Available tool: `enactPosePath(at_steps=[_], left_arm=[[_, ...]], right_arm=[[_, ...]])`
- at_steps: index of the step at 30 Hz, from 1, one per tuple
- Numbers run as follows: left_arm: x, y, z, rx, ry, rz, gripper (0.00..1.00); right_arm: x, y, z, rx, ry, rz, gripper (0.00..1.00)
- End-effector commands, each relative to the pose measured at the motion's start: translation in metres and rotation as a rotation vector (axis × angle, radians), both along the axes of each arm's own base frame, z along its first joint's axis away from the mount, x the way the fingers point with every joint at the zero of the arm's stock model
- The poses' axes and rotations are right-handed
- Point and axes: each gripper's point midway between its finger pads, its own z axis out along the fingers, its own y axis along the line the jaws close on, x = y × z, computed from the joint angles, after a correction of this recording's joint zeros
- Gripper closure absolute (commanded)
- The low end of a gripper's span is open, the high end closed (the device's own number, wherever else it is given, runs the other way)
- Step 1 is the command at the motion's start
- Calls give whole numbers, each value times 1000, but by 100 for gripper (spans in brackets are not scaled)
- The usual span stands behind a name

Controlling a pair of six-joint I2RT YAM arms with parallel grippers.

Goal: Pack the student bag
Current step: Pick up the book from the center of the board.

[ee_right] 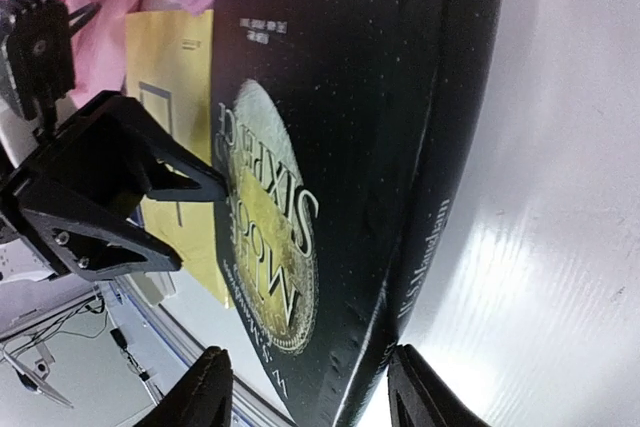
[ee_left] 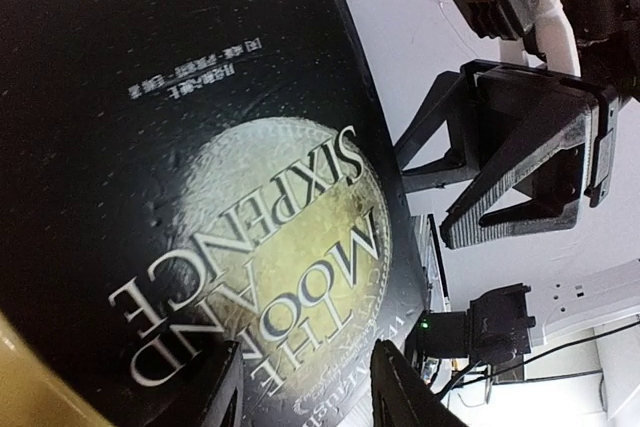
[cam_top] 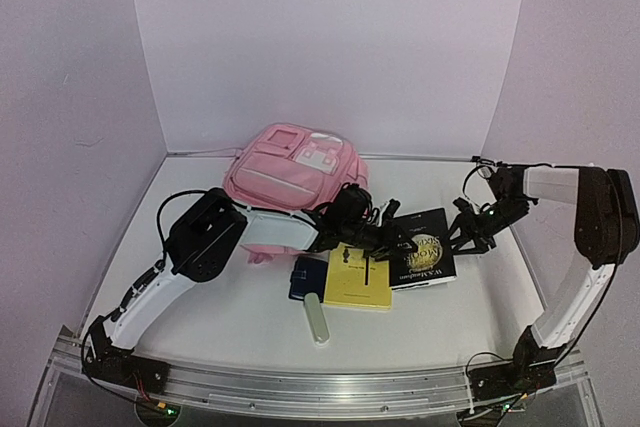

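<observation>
As left claw and right claw seemingly gape, the student bag lies behind.

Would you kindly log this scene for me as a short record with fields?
bag: large soft pink fabric backpack, far centre of white table
book: black paperback with moon cover, tilted beside yellow paperback
left tool: open, at that black paperback's left edge
right tool: open, straddling its spine
others: small dark blue item; pale oblong case
</observation>
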Motion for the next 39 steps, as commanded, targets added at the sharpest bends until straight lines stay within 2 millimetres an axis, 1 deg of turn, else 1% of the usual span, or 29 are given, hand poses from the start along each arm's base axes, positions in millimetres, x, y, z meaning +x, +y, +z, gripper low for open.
enactPosePath(at_steps=[1,6,9,11,13,16,18,23,27,30,32,33,35,37,39], left_arm=[[-6,-9,3,-27,-4,-22,57],[-8,-9,-2,-30,14,-24,57],[-8,-7,-2,-46,23,-22,56],[-7,-6,-1,-56,26,-17,53],[-6,-5,1,-67,31,-10,48],[-1,1,4,-96,50,14,34],[2,7,11,-125,51,33,27],[8,19,27,-138,31,81,14],[18,32,34,-130,37,148,9],[26,46,37,-132,58,200,9],[30,59,40,-133,63,240,7],[32,63,47,-136,52,258,7],[33,73,51,-124,44,284,6],[36,82,61,-127,32,313,6],[39,91,63,-118,29,343,5]], right_arm=[[2,34,50,238,-93,42,52],[1,41,58,311,-82,45,54],[-1,45,56,343,-55,47,54],[-2,50,56,371,-44,56,54],[-3,55,59,393,-44,69,55],[-2,62,67,406,-63,95,54],[-1,69,71,396,-77,120,54],[2,89,77,379,-93,182,54],[7,105,84,372,-122,228,54],[10,118,88,364,-136,261,54],[11,128,85,356,-134,285,54],[12,132,85,352,-136,295,54],[14,141,81,347,-131,309,54],[15,149,79,344,-129,321,53],[16,156,78,344,-130,334,53]])
